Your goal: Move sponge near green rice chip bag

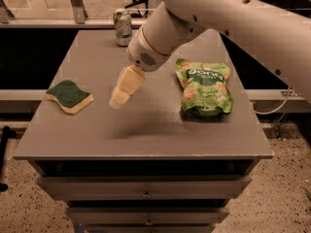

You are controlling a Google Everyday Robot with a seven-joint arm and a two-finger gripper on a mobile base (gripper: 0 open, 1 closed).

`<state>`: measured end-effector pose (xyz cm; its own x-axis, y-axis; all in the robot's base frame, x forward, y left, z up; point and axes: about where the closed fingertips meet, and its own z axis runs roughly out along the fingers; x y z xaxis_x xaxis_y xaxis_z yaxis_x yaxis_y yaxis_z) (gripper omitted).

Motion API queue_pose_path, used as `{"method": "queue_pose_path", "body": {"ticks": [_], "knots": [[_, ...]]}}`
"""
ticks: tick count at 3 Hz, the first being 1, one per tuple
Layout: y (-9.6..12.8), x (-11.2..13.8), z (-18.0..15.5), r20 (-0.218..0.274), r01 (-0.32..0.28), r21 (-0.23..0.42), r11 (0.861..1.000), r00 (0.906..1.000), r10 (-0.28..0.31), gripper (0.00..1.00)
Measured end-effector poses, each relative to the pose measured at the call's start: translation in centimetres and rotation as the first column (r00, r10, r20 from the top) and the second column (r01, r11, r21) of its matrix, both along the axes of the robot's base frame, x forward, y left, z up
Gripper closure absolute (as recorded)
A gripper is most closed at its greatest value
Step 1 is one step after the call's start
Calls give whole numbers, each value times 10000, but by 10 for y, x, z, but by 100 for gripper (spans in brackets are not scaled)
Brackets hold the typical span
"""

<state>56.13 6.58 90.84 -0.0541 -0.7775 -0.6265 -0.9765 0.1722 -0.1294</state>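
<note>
A: Camera view, starting at the near edge. What comes first?

B: The drawers, flat grey fronts stacked under the table, each with a small knob in the middle. The top above them is a smooth, matte grey slab with squared edges, and a soft shadow lies on it near the front.

A: And the sponge?

B: The sponge lies flat near the left edge, about halfway back. It has a wavy outline, a rough dark green scrub top and a pale yellow foam base showing along its near side. Nothing touches it.

A: Where is the gripper?

B: The gripper hangs above the middle of the table, tilted down and to the left. It is a pale, cream-coloured wedge tapering to a blunt tip. It sits between the sponge and the bag, apart from both. I cannot tell whether it is clenched or released, and nothing is visibly in it.

A: The bag?

B: The green rice chip bag lies flat on the right side, well apart from the sponge. It is a glossy, crinkled pouch in bright green with white lettering and orange-pink chip pictures.

A: Further back?

B: The white arm, smooth and rounded, reaches in from the upper right. At the far edge stands an upright green-and-white can
</note>
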Motion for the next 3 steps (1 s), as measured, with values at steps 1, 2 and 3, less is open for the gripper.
{"method": "queue_pose_path", "body": {"ticks": [1, 2, 3], "knots": [[46, 4, -20, -482, -33, 568, 9984, 9988, 61, 0], [86, 3, -33, -851, -50, 1031, 9947, 9963, 138, 0], [118, 3, -47, -1018, -28, 1345, 9909, 9947, 166, 0]]}}
